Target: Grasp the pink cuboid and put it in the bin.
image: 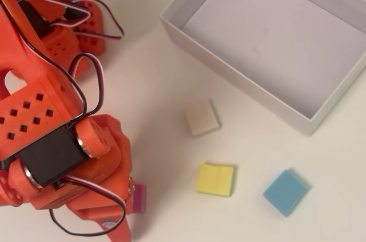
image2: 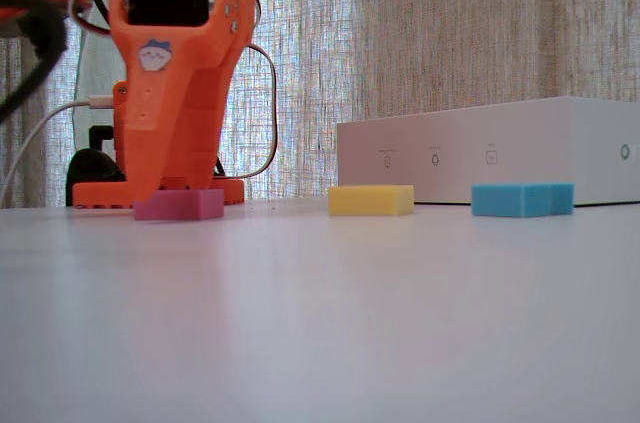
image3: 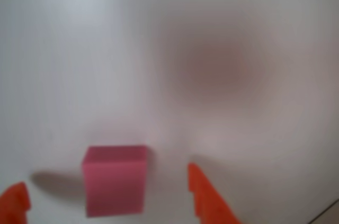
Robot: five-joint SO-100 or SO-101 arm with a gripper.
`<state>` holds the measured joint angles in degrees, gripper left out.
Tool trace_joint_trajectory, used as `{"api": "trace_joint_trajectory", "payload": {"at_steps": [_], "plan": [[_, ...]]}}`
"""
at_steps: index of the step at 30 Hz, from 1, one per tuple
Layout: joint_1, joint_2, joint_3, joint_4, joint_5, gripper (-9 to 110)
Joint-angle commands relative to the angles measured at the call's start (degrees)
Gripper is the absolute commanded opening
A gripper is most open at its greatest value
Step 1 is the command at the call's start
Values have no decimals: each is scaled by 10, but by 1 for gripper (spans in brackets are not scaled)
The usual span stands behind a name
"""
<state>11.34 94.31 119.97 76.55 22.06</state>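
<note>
White tabletop's slick: your orange two-finger gripper [image3: 106,192] is spread wide around the small magenta-pink foam cuboid [image3: 114,179], which sits off-centre. Closing unevenly could shove or twist it out before the large shallow white box bin [image: 240,67].

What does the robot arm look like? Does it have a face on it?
The arm is bright orange plastic with small square holes in its flat parts. Black motor blocks sit inside it, and thin red, black and white cables loop around it. In the fixed view, a tiny cartoon face sticker sits on the front. The gripper ends in pointed orange fingers.
</note>
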Motion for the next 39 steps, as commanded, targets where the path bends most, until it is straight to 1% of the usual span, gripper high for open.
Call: {"api": "trace_joint_trajectory", "payload": {"at_steps": [1,6,11,13,16,20,21,25,29,35,39], "plan": [[8,-2,0,-13,-21,38],[10,0,11,-29,-36,36],[7,4,23,-47,-48,32],[9,8,32,-57,-51,28],[10,12,43,-72,-58,18],[11,16,55,-76,-61,8],[11,16,61,-78,-62,4],[14,22,83,-98,-64,-8],[24,43,91,-121,-76,-8],[49,175,49,-149,-211,-8],[11,313,14,-159,-272,-8]]}}
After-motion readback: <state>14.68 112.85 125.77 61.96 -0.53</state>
